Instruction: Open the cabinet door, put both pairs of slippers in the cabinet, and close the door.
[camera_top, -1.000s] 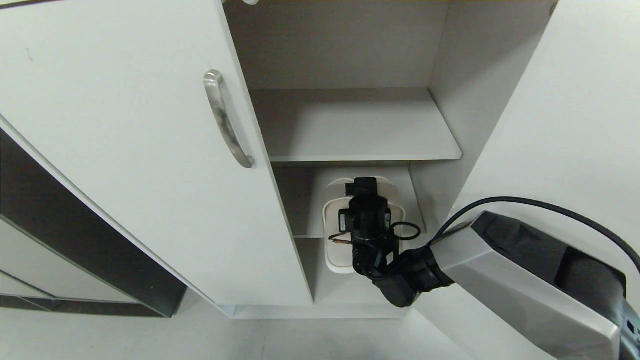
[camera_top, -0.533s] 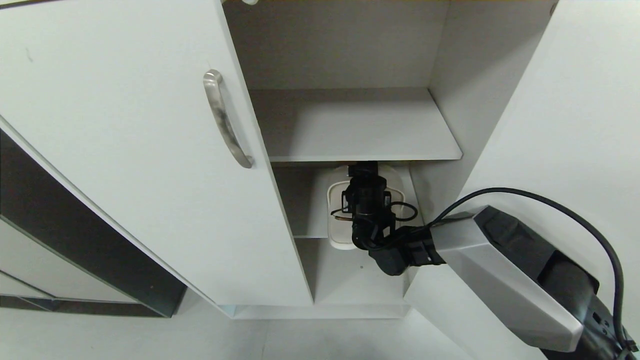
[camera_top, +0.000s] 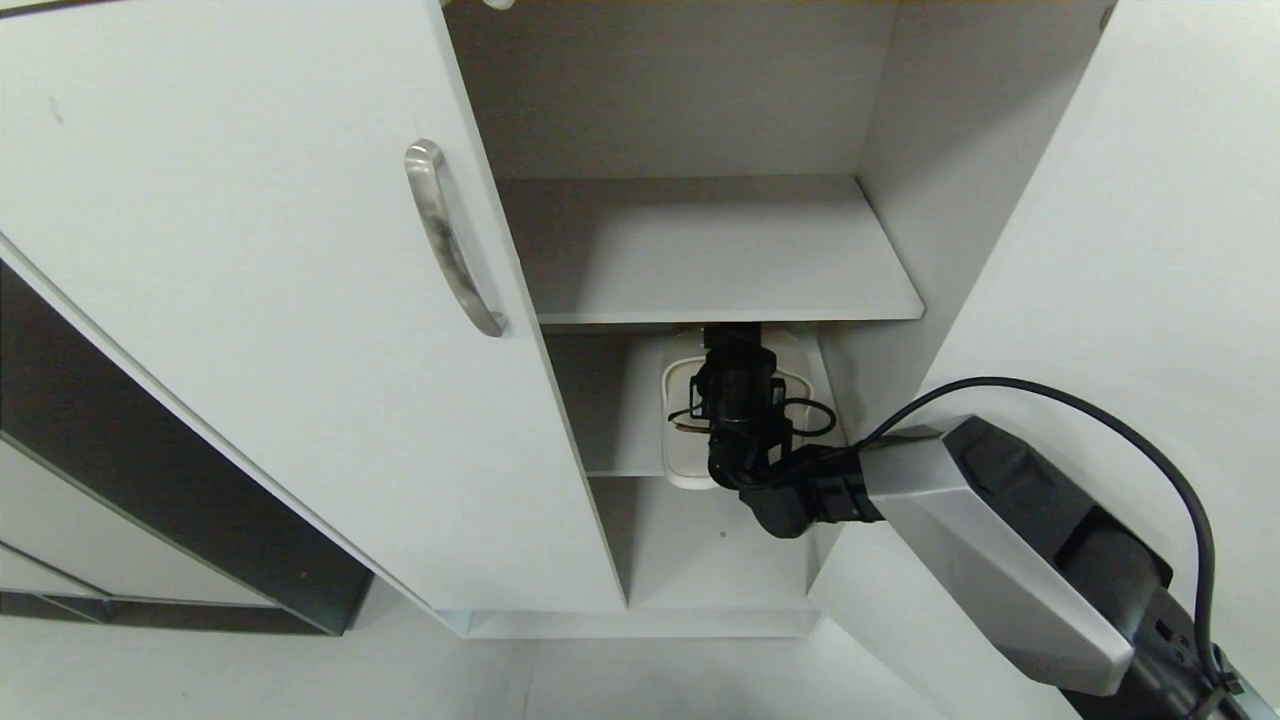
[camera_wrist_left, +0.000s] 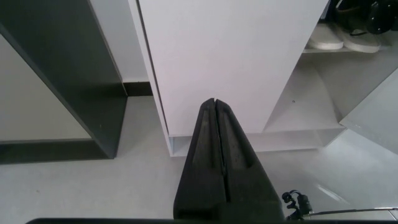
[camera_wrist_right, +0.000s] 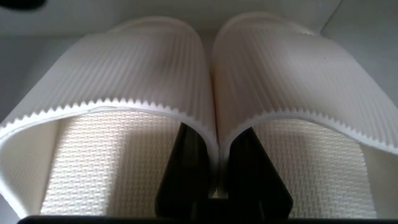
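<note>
The white cabinet (camera_top: 680, 90) has its right door (camera_top: 1150, 230) swung wide and its left door (camera_top: 250, 280) closed, with the upper shelf (camera_top: 700, 250) above the lower shelf (camera_top: 605, 400). At the lower shelf, a pair of white slippers (camera_top: 685, 450) sits side by side inside. The right gripper (camera_wrist_right: 216, 168) is clenched on their two touching inner walls, one finger in each slipper. The left gripper (camera_wrist_left: 214, 112) hangs low outside, facing the closed door, with its jaws pressed together on nothing.

Head camera is looking down into the open white cabinet (camera_top: 700, 250); left wrist is watching from low, farther back — right wrist is hugging the ribbed white slippers (camera_wrist_right: 205, 93), shared by all.
</note>
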